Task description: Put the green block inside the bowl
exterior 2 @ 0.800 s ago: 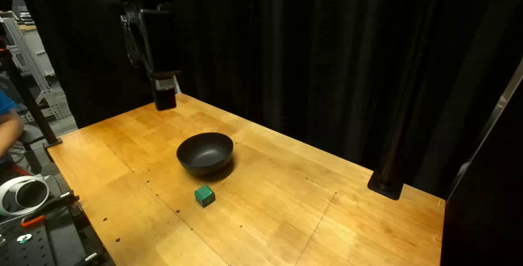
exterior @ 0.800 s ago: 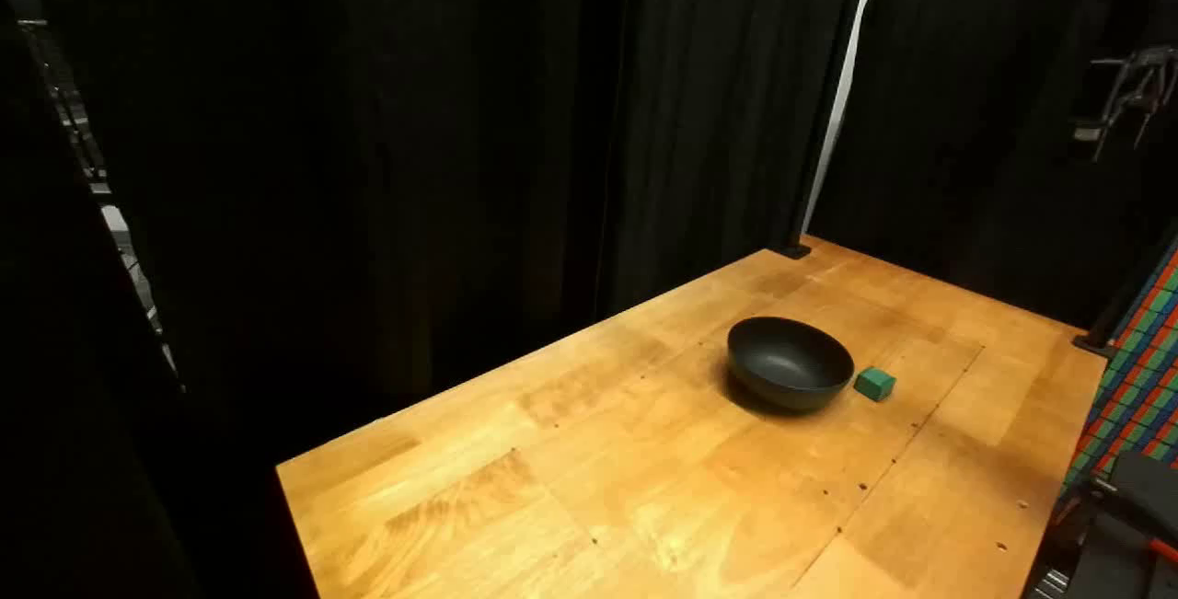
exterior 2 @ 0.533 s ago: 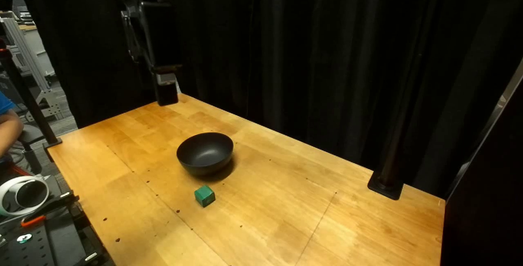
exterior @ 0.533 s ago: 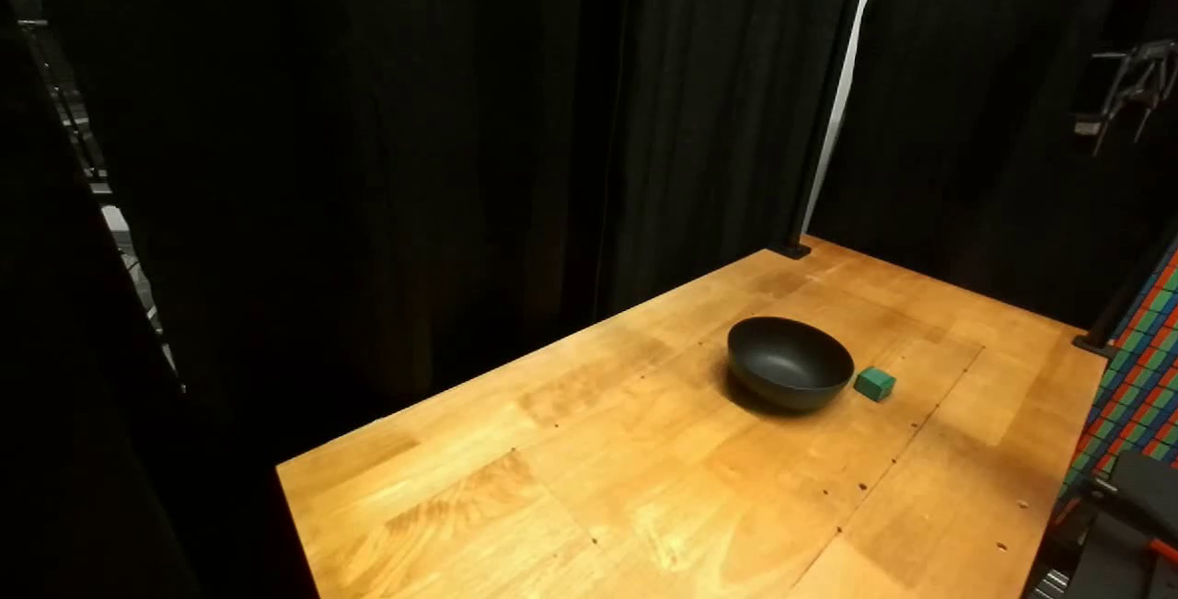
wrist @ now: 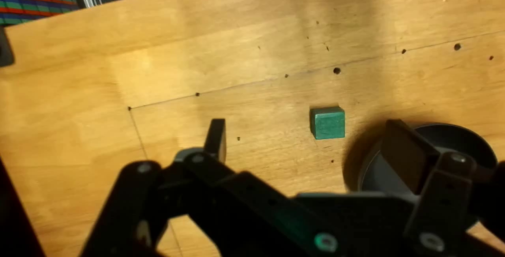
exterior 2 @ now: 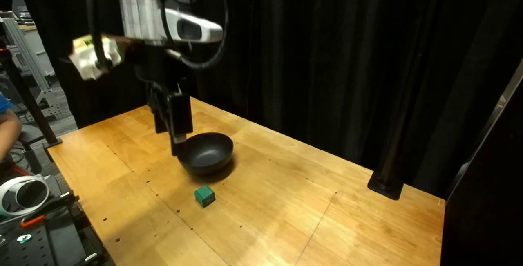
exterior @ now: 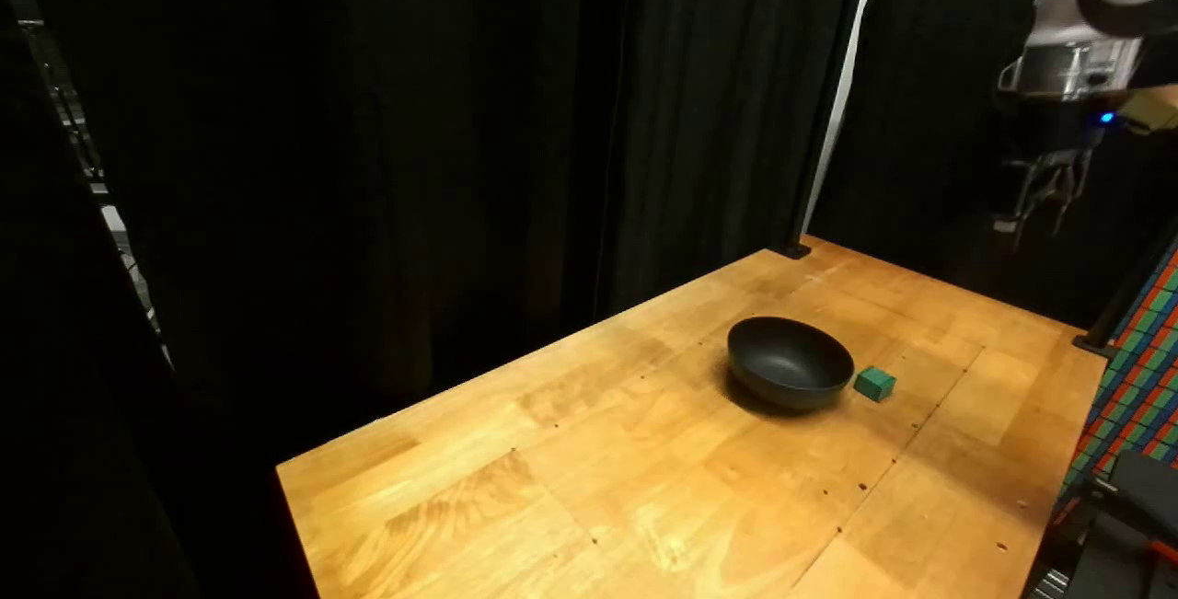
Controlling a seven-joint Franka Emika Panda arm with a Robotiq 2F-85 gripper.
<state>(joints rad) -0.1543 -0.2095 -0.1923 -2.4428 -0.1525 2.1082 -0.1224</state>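
The green block [exterior: 874, 383] is a small cube sitting on the wooden table beside the bowl; it also shows in an exterior view [exterior 2: 204, 195] and in the wrist view [wrist: 330, 123]. The black bowl [exterior: 790, 364] stands upright close to the block, with a small gap between them; it also shows in an exterior view [exterior 2: 210, 155] and, partly hidden behind a finger, in the wrist view [wrist: 388, 176]. My gripper [wrist: 311, 141] is open and empty, its fingers wide apart, high above the table in both exterior views [exterior: 1033, 224] [exterior 2: 169, 135].
The wooden table [exterior 2: 278, 200] has black post bases [exterior 2: 385, 185] at its edges. Black curtains [exterior: 460, 167] hang behind it. A dark side cart [exterior 2: 53, 233] with a white ring-shaped thing [exterior 2: 24, 195] stands beside the table. A person's arm [exterior 2: 10, 129] shows at the edge.
My arm and gripper have come down and further over the table, to the left in an exterior view, nearer the block and bowl. The block and bowl have not moved.
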